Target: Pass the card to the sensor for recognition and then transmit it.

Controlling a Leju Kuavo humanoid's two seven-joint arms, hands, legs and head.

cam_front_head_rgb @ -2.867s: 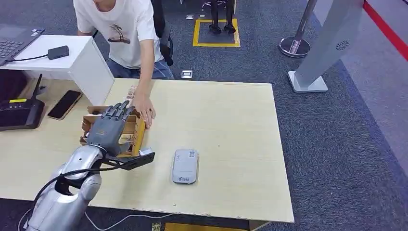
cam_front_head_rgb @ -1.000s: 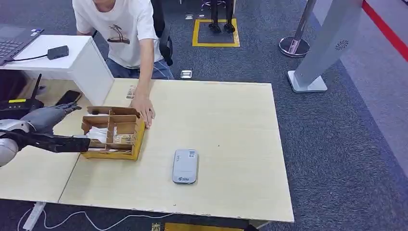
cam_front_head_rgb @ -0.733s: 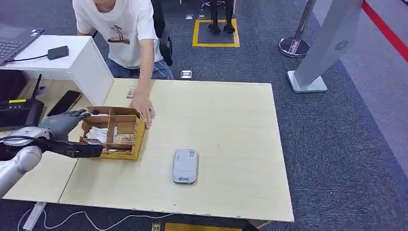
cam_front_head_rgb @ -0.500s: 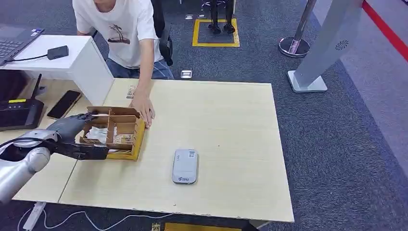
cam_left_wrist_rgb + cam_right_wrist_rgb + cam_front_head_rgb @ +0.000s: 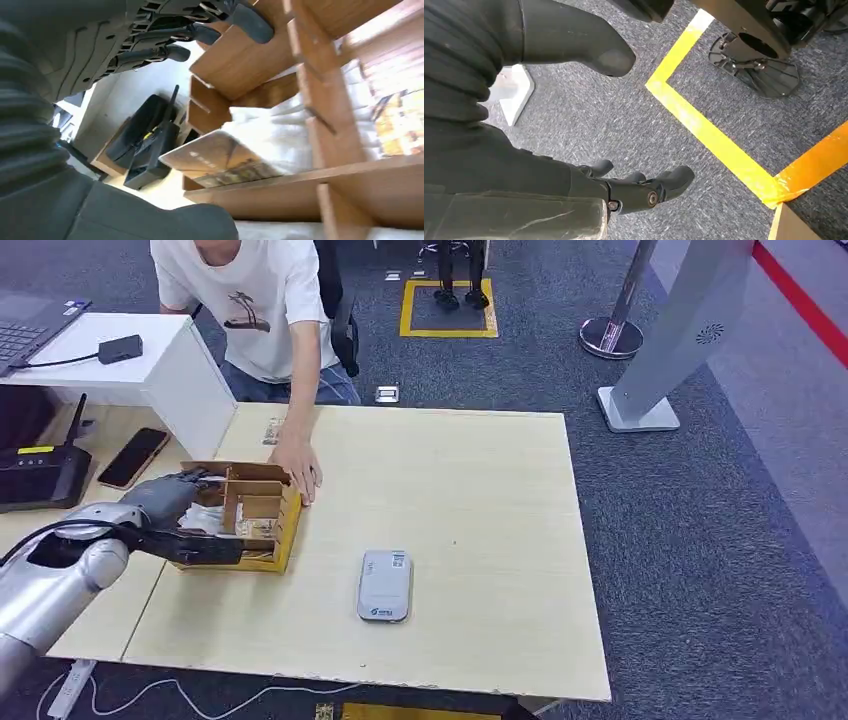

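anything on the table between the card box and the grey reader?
No, head view shows only bare tabletop between the wooden card box and the grey reader. The left robot hand is at the box's left side.

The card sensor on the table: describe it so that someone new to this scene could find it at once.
Start at the light wooden table. Near its front edge, right of the divided wooden box, the card sensor lies flat by itself. It is a grey rounded slab, the table's one grey device.
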